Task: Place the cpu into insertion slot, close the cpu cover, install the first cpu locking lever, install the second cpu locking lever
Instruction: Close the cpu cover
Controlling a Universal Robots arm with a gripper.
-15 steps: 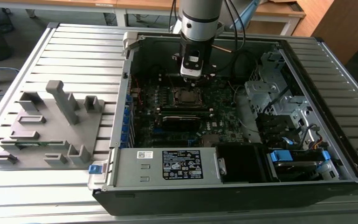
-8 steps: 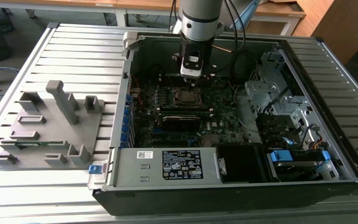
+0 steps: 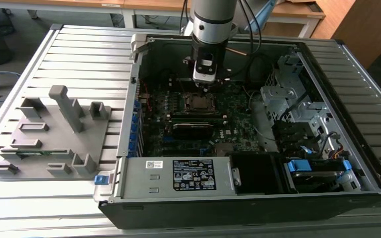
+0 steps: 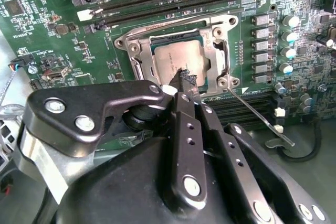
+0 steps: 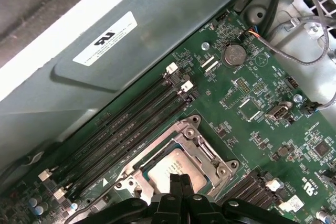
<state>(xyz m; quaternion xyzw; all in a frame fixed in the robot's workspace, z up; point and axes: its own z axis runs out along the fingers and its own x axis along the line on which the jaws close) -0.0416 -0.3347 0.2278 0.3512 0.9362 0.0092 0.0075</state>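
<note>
The hand, fingers pressed together on nothing, hung just above the socket, tips at the edge of the cover. The chip lay seated under the lowered cover. One thin lever slanted away from the socket's corner, seemingly unlatched.

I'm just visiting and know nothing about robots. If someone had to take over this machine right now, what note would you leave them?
Gripper: fingers shut, holding nothing that shows, tips down at the edge of the cpu.
The cpu sits in the insertion slot.
The cpu cover looks lowered over it.
Done: cpu placed; cover apparently closed.
Left: the locking levers. One thin lever sticks out free beside the slot; the other I cannot make out.
</note>
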